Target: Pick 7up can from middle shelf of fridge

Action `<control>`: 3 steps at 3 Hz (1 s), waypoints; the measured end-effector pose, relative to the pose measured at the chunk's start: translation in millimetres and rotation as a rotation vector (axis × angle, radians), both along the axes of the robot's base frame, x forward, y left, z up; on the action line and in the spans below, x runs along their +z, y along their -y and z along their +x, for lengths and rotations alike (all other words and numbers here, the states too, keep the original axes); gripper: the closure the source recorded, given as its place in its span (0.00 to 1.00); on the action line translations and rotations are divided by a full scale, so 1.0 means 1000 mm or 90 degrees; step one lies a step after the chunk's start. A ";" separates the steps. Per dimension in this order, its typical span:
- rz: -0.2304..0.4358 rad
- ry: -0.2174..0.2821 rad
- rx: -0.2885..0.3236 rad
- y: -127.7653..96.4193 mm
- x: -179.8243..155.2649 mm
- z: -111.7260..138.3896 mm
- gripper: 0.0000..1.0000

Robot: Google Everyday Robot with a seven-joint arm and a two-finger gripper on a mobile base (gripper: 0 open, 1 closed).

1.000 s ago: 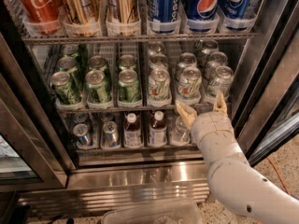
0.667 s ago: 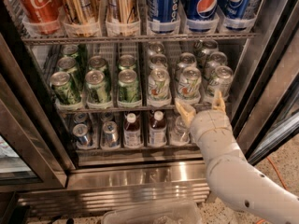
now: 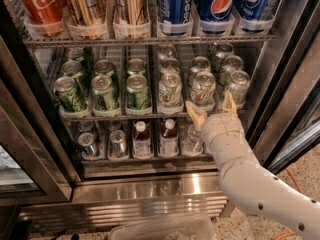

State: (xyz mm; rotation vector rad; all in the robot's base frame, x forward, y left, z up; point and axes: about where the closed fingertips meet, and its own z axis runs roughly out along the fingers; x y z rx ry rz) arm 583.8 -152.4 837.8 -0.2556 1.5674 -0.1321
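The fridge (image 3: 150, 194) stands open with steel racks. The middle shelf (image 3: 125, 116) holds green cans (image 3: 104, 93) on the left and white 7up cans on the right, in three rows. The front 7up cans sit at the left (image 3: 170, 90), middle (image 3: 203, 89) and right (image 3: 236, 88). My gripper (image 3: 212, 109) is open at the shelf's front edge. Its fingers point forward, one below the middle front can and one below the right front can. It holds nothing.
The top rack holds tall red Coca-Cola (image 3: 39, 6), gold (image 3: 86, 6) and blue Pepsi cans (image 3: 220, 4). The bottom rack holds small bottles (image 3: 142, 140) and cans (image 3: 88, 145). The glass door (image 3: 295, 109) stands open at the right. A clear bin (image 3: 165, 229) sits on the floor.
The gripper has stayed almost in place at the shelf's front edge, with a slight shift. The cans have not moved.
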 end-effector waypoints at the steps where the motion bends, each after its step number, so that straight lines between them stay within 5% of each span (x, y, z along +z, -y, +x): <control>1: -0.007 0.012 0.005 -0.004 -0.002 0.016 0.32; 3: 0.005 0.011 -0.001 -0.001 -0.005 0.027 0.31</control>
